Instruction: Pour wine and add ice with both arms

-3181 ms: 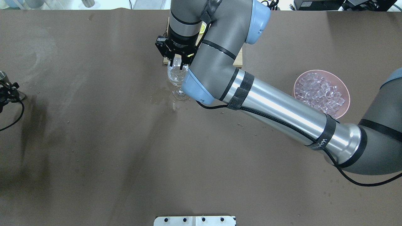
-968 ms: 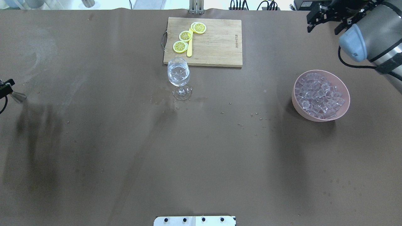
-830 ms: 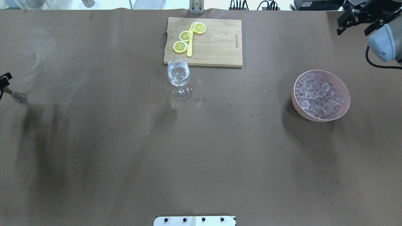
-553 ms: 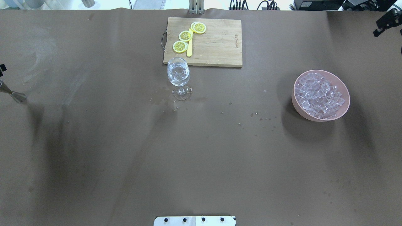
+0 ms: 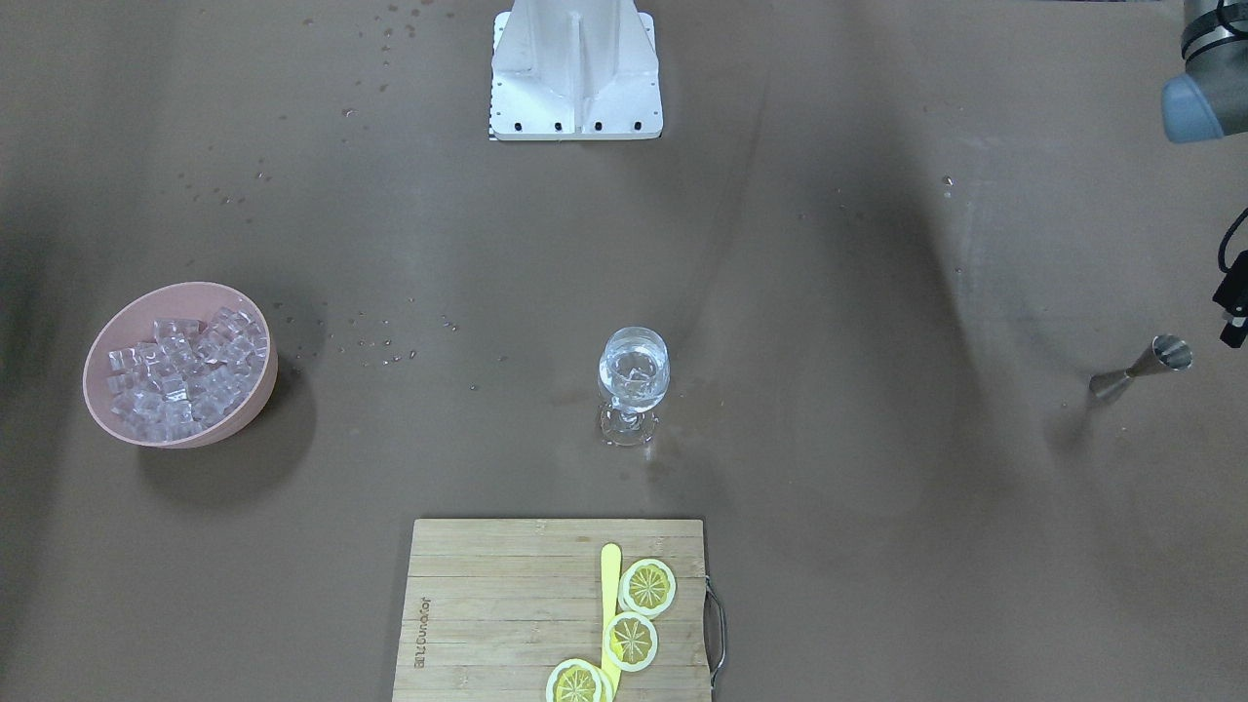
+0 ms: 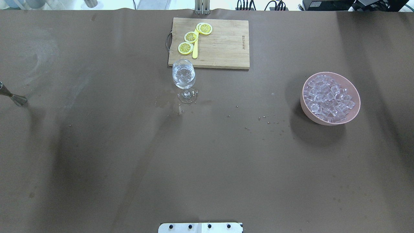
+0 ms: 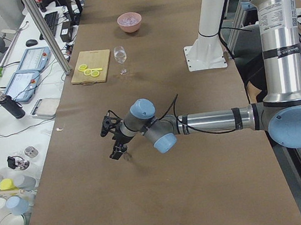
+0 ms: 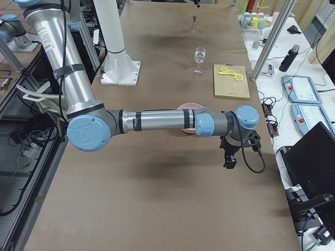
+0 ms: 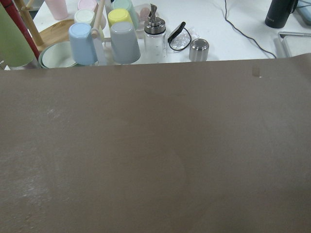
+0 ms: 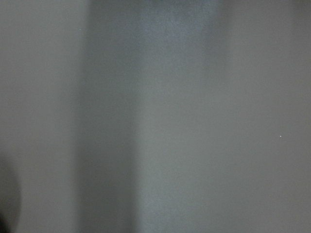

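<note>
A stemmed wine glass (image 6: pixel 183 77) stands just in front of the cutting board and holds the wine, a little clear liquid, with what looks like an ice cube in it; it also shows in the front view (image 5: pixel 634 375). The ice (image 6: pixel 329 97) fills a pink bowl (image 6: pixel 354 111) at the right. My left gripper (image 7: pixel 111 143) hovers at the table's left end beside a steel jigger (image 5: pixel 1141 369); it is open. My right gripper (image 8: pixel 229 157) hangs past the bowl at the right end; it is open. Both wrist views show no fingers.
A wooden cutting board (image 6: pixel 223 45) at the far middle carries four lemon slices (image 6: pixel 190 37) and a yellow stick. The white base block (image 5: pixel 575 68) stands at the robot's side. Small droplets lie near the glass foot. Cups and bottles (image 9: pixel 116 34) stand beyond the far table edge, toward the left.
My right arm has drawn back from over the glass, swung right and left the overhead view. My left gripper has risen out of view past the left edge; the jigger stays standing.
</note>
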